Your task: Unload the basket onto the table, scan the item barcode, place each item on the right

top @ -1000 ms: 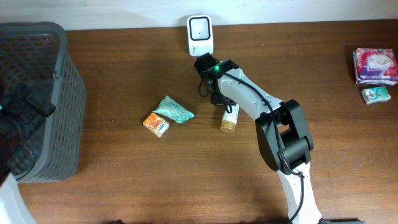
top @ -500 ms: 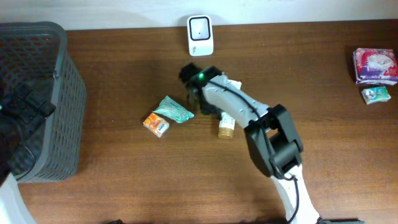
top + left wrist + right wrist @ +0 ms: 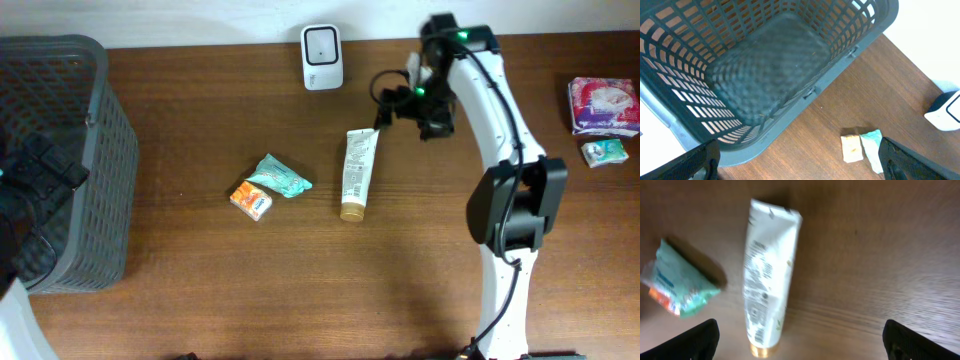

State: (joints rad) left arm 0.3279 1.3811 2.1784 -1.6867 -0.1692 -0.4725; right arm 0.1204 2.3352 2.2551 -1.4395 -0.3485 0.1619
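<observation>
My right pincer (image 3: 802,337) hangs wide and empty. The tube (image 3: 356,172) looks light, soft and slippery; I'd pinch its stiffer capped near end.

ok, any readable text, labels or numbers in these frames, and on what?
No text reads clearly in any view.
White tube: block of fine print on its upturned side, too blurred to read.
Teal packet: print too small.
Orange packet: print too small.
Pink pack: printing too small.
Scanner: no marking visible.
</observation>
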